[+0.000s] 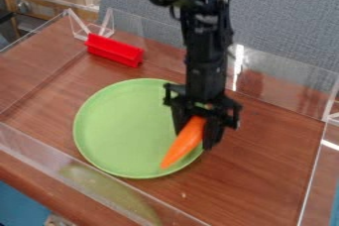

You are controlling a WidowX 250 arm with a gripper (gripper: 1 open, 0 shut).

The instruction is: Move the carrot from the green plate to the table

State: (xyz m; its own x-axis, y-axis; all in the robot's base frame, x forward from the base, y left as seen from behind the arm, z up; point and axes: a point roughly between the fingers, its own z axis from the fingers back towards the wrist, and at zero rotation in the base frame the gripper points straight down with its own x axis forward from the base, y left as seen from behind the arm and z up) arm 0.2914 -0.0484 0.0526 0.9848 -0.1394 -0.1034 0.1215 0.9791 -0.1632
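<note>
Pincer: black, jointed (201, 127), reaching down from the far side, its jaws parted by the carrot's width and apparently closed on it
Carrot: orange, tapered toy (185, 141), in the pincer, over the right part of the plate; thick end up between the jaws, tip slanting down toward the near side, probably so the wide part gives the firmer hold
Plate: round, flat, light green (122, 131); whether the tip touches it, I cannot tell
Desk: glossy reddish-brown wood-grain (252, 175); its bare right side likely suits the release
Block: red, rectangular (115, 50), far left, outside the job
</note>
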